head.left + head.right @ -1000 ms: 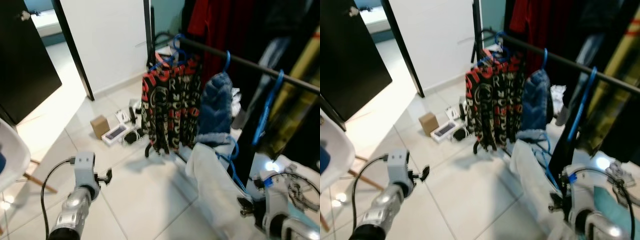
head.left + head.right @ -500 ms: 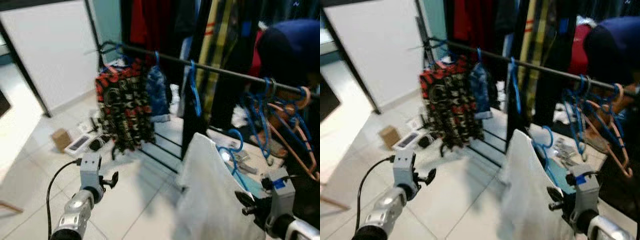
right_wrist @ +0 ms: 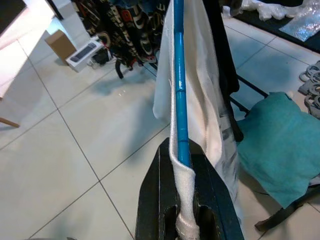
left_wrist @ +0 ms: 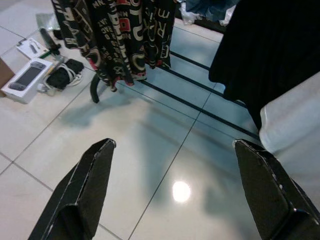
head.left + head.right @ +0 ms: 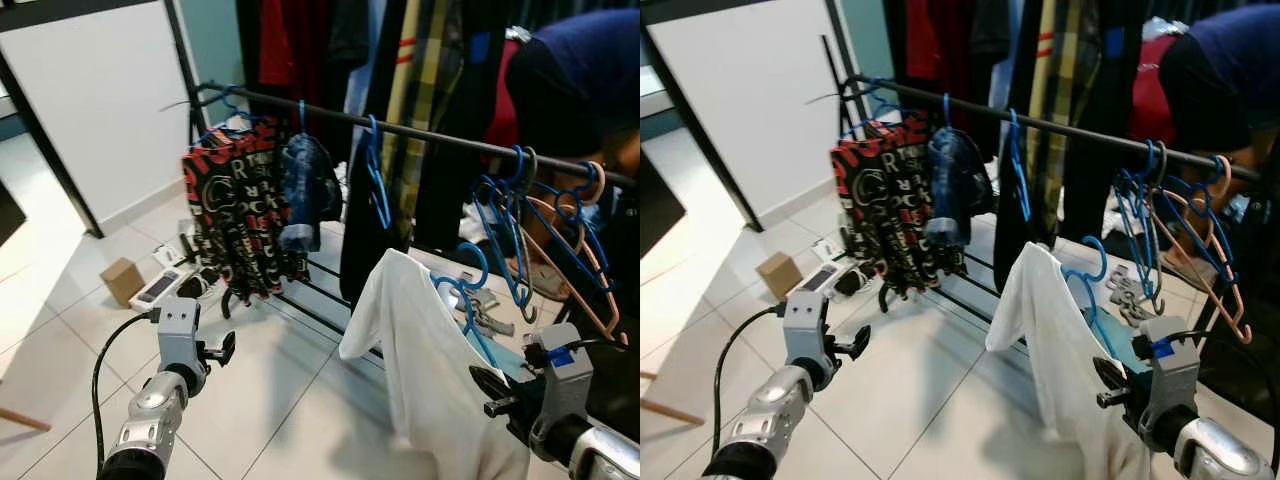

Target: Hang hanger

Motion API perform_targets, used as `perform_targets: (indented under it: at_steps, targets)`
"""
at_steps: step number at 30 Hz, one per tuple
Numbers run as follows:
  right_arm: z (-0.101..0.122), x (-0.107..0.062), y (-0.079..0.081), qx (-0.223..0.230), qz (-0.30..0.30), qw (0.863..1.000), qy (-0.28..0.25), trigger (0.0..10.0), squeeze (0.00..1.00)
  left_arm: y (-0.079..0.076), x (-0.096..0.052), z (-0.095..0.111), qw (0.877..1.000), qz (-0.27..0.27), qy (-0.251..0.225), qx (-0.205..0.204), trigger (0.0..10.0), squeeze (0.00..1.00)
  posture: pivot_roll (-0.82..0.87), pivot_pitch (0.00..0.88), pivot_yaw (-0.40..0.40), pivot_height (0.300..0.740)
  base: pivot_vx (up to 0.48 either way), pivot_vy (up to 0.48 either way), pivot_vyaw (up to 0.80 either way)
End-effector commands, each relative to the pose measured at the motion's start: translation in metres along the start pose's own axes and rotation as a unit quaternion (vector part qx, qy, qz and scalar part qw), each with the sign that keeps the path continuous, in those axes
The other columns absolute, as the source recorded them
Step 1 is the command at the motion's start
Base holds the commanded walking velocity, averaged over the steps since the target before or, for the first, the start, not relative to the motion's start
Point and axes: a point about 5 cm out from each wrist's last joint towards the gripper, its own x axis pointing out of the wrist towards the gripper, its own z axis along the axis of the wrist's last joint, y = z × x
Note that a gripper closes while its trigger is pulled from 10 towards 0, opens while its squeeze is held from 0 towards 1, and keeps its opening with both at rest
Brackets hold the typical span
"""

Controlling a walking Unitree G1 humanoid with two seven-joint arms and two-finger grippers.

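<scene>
Between the right gripper's [image 3: 186, 210] closed fingers: blue hanger [image 3: 179, 85] bearing a white garment [image 5: 1065, 350], long axis running straight out from the fingers, hook [image 5: 1092, 262] raised below the clothes rail [image 5: 1080, 133]. Left gripper [image 4: 175, 187]: fingers spread wide, empty, above floor tiles. Patterned garment [image 5: 240, 215]: lettering unreadable. Rail about as far away as half a second ago, though the camera shifted.

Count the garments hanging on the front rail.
3: a patterned top at the rail's left end, denim next to it, a black garment further right. Others may be hidden.

rail [image 5: 440, 138] behind | shirt [image 5: 435, 370] before it (right) | box [image 5: 122, 281] left, on floor [image 5: 270, 400]
</scene>
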Motion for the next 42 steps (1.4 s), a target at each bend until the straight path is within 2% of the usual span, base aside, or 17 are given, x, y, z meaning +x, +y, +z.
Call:
perform_targets:
  at_steps: [1,7,10,16,17,22,24,27,28,30,32,33,38,39,40,41,42]
  targets:
    - [0.01,0.001,0.006,-0.009,0.011,0.999,-0.032,10.0,0.0,0.006,-0.002,-0.004,1.0,0.01,0.004,-0.005,10.0,0.0,-0.12,0.0,0.056,0.74,0.251,0.0,0.0]
    - [0.012,0.0,0.0,-0.004,-0.018,0.999,-0.042,10.0,0.0,0.006,-0.002,-0.003,1.0,0.005,0.003,-0.006,10.0,0.0,-0.12,0.0,0.06,0.74,0.0,0.0,0.0]
    - [0.015,0.0,-0.015,0.011,-0.088,0.994,-0.059,10.0,0.0,0.004,-0.002,-0.003,1.0,-0.009,-0.002,-0.006,10.0,0.0,-0.12,0.0,0.064,0.74,0.0,0.0,0.0]
    - [0.018,-0.001,-0.02,0.008,-0.115,0.991,-0.067,10.0,0.0,0.003,-0.002,-0.003,1.0,-0.015,-0.002,-0.003,10.0,0.0,-0.12,0.0,0.068,0.74,0.0,0.0,0.0]
    - [0.02,0.0,-0.023,0.009,-0.138,0.988,-0.069,10.0,0.0,0.002,-0.002,-0.003,1.0,-0.022,-0.002,-0.004,10.0,0.0,-0.12,0.0,0.075,0.74,0.0,0.0,-0.8]
    - [0.014,0.001,-0.024,0.012,-0.164,0.985,-0.045,10.0,0.0,0.0,-0.001,-0.003,0.999,-0.034,0.001,-0.003,10.0,0.0,-0.12,0.0,0.078,0.74,0.0,0.0,-0.8]
    - [0.004,0.001,-0.02,0.01,-0.152,0.988,-0.017,10.0,0.0,0.001,-0.001,-0.004,0.999,-0.036,0.004,-0.001,10.0,0.0,-0.12,0.0,0.083,0.74,0.0,0.0,-0.8]
    - [-0.032,-0.009,-0.004,0.015,-0.076,0.992,0.097,10.0,0.0,0.005,-0.003,-0.008,0.999,-0.033,0.015,0.007,10.0,0.0,-0.12,0.0,0.101,0.74,0.0,0.0,0.0]
    - [-0.032,-0.009,-0.004,0.015,-0.076,0.992,0.097,10.0,0.0,0.005,-0.003,-0.008,0.999,-0.033,0.015,0.007,10.0,0.0,-0.12,0.0,0.101,0.74,0.0,0.0,0.0]
    - [-0.046,-0.016,-0.009,0.027,-0.097,0.985,0.141,10.0,0.0,0.007,-0.003,-0.01,0.999,-0.031,0.021,0.01,10.0,0.0,-0.12,0.0,0.102,0.74,0.0,0.0,0.0]
    - [-0.046,-0.016,-0.009,0.027,-0.097,0.985,0.141,10.0,0.0,0.007,-0.003,-0.01,0.999,-0.031,0.021,0.01,10.0,0.0,-0.12,0.0,0.102,0.74,0.0,0.0,0.0]
    - [-0.05,-0.02,-0.015,0.038,-0.122,0.98,0.154,10.0,0.0,0.009,-0.003,-0.011,0.999,-0.03,0.025,0.013,10.0,0.0,-0.13,0.0,0.112,0.74,0.0,0.0,0.0]
    - [-0.046,-0.02,-0.026,0.038,-0.164,0.976,0.136,10.0,0.0,0.01,-0.003,-0.015,0.999,-0.029,0.035,0.018,10.0,0.0,-0.14,0.0,0.123,0.74,0.0,0.0,0.0]
    - [-0.034,-0.016,-0.032,0.027,-0.19,0.976,0.098,10.0,0.0,0.009,-0.003,-0.017,0.999,-0.028,0.039,0.02,10.0,0.0,-0.14,0.0,0.125,0.74,0.0,0.0,0.0]
    - [-0.034,-0.016,-0.032,0.027,-0.19,0.976,0.098,10.0,0.0,0.009,-0.003,-0.017,0.999,-0.028,0.039,0.02,10.0,0.0,-0.14,0.0,0.125,0.74,0.0,0.0,0.0]
    - [-0.02,-0.011,-0.036,0.016,-0.203,0.977,0.054,10.0,0.0,0.009,-0.004,-0.018,0.999,-0.028,0.042,0.02,10.0,0.0,-0.14,0.0,0.126,0.74,0.0,0.0,0.0]
    - [-0.02,-0.011,-0.036,0.016,-0.203,0.977,0.054,10.0,0.0,0.009,-0.004,-0.018,0.999,-0.028,0.042,0.02,10.0,0.0,-0.14,0.0,0.126,0.74,0.0,0.0,0.0]
